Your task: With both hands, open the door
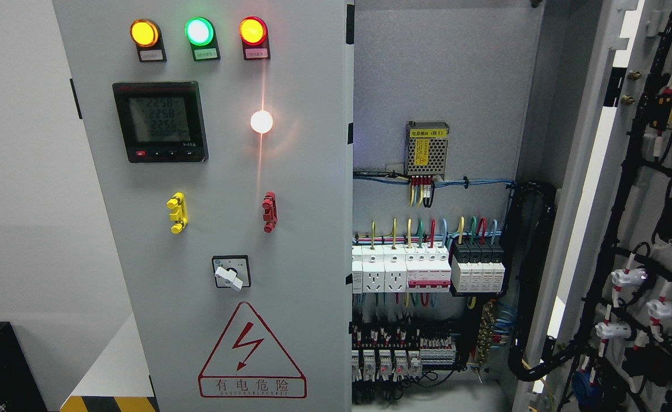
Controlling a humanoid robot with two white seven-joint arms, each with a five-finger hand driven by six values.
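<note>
Left door [210, 229] of the grey electrical cabinet is closed and fills the picture's centre-left, its top and bottom cut off. Right door [645, 229] stands swung open at the right edge, with wiring on its inner face; its far side is out of frame. Cabinet interior [439, 86] is exposed, showing breakers [427, 269]; the lower terminals are too small to read. Neither hand appears, so the state of the fingers cannot be determined.
</note>
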